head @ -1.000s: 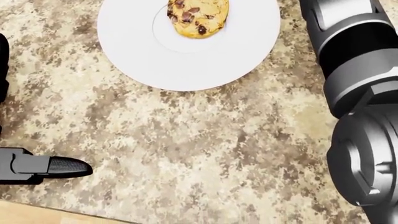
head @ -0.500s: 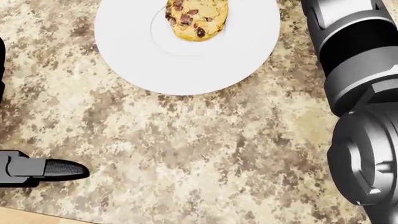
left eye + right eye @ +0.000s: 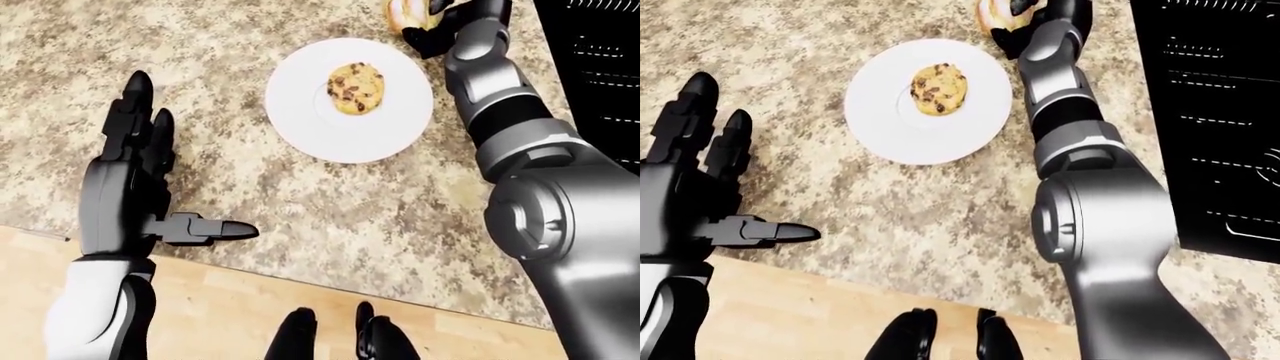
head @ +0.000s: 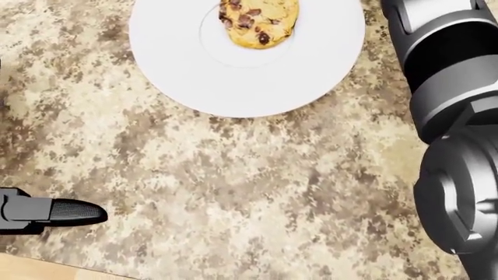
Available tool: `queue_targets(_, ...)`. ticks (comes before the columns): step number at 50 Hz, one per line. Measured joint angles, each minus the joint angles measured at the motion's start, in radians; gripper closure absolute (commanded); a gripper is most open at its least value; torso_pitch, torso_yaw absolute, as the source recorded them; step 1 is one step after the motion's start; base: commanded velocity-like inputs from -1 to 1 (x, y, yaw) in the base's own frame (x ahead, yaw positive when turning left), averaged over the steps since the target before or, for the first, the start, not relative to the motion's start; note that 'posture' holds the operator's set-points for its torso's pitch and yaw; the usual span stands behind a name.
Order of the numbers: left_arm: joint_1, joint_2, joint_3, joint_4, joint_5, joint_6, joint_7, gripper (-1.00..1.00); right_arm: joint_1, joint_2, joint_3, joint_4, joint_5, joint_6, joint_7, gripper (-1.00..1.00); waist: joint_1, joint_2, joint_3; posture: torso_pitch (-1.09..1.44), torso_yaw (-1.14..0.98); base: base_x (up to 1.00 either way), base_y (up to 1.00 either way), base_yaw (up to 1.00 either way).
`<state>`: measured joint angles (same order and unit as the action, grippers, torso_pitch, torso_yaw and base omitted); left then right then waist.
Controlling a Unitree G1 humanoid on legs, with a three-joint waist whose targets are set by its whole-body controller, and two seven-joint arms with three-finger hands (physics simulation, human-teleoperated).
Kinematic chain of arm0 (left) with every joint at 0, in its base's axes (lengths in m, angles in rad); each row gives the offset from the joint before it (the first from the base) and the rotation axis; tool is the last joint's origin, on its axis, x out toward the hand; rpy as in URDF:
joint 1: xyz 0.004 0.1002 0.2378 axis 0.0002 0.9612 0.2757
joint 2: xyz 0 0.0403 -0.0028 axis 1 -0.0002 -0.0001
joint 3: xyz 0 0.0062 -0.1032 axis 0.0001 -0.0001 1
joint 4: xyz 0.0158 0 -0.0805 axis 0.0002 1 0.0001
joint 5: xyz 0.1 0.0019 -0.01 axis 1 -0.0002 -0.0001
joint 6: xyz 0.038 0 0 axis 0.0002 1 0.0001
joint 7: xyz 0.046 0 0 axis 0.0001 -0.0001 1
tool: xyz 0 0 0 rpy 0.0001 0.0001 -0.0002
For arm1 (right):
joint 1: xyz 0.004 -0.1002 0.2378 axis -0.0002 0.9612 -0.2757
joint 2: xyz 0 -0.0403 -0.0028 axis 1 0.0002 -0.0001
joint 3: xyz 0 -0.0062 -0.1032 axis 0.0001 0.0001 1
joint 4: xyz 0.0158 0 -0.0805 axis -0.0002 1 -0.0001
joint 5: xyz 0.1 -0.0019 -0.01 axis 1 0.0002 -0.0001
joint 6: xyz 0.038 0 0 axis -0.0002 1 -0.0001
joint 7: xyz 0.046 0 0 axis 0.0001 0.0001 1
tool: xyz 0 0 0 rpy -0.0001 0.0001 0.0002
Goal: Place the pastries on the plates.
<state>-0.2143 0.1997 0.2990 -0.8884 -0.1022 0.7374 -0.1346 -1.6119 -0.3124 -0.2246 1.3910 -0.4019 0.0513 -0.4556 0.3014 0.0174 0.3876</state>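
On tabletop: one white plate, one cookie at centre. Right of plate: right hand, fingers clamped on one pastry. Left of plate: left hand, fingers apart, empty.

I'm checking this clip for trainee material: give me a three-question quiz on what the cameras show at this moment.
1. True or false: the chocolate chip cookie lies on the white plate.
2. Which hand is at the second pastry by the top edge of the left-eye view? A) left hand B) right hand C) neither
3. Fill in: the left hand is held over the speckled counter with its fingers ____.

Key
1. True; the cookie sits near the plate's middle.
2. B; the right hand reaches past the plate to that pastry, though the views don't show whether it has a firm grip.
3. Open; it holds nothing.
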Motion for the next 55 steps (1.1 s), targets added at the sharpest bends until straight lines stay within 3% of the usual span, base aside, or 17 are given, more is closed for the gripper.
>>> queue_targets(13,-0.019,0.000,-0.013,-0.003,0.016,0.003,0.010,-1.00,-0.039,-0.029,0.014,0.002,-0.013,-0.019,0.029,1.00,0.003,0.007,0.010,0.52,0.27,0.00,0.00,0.00)
queue_targets(28,-0.045,-0.009,-0.022,-0.017,0.011,0.038,0.017,-1.00,-0.152,-0.057,0.025,-0.023,0.031,0.017,0.167,1.00,0.004,0.007,0.015,0.52,0.27,0.00,0.00,0.00)
queue_targets(37,-0.046,-0.003,-0.025,-0.021,-0.007,0.047,0.021,-1.00,-0.193,-0.073,0.032,-0.032,0.088,0.124,0.264,1.00,0.004,0.006,0.013,0.45,0.27,0.00,0.00,0.00)
queue_targets(44,-0.051,0.001,-0.032,-0.017,-0.012,0.064,0.026,-1.00,-0.223,-0.095,0.035,-0.063,0.143,0.152,0.310,1.00,0.007,0.008,-0.014,0.38,0.27,0.00,0.00,0.00)
queue_targets(55,-0.080,0.012,-0.025,-0.028,-0.024,0.083,0.039,-1.00,-0.234,-0.123,0.067,-0.125,0.185,0.208,0.381,1.00,0.009,0.013,-0.094,0.27,0.27,0.00,0.00,0.00)
